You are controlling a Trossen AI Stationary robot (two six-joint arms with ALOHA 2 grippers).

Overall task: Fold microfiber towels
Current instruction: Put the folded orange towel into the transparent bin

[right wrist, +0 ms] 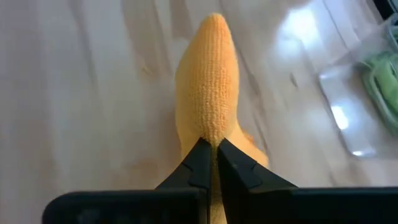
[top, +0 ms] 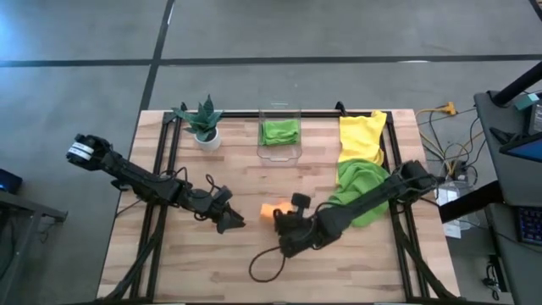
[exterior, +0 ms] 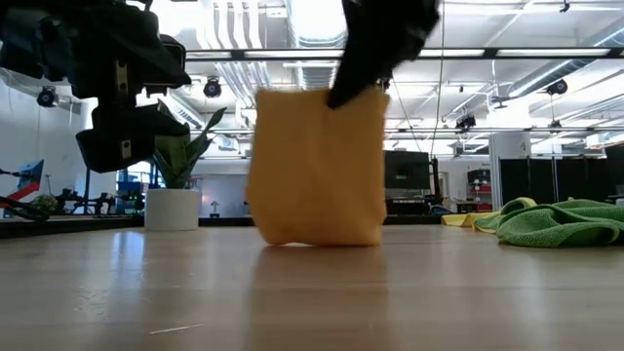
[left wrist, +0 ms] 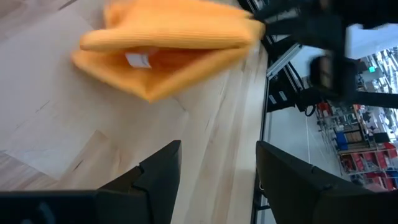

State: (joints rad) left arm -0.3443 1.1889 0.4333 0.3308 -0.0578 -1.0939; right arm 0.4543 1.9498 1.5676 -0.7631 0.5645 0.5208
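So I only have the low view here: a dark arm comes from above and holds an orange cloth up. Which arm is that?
Observer: The right one. Its wrist view shows the right gripper shut on the orange towel.
Reviewer: And the bulky gripper at my upper left?
Observer: That is the left gripper, jaws open and empty, facing the towel.
Reviewer: Is any towel put away?
Observer: The high view shows a lime green towel lying in the clear bin.

Open industrial lab: exposed ceiling ducts (exterior: 322, 24), concrete floor (top: 85, 42), distant shelving (left wrist: 364, 158).
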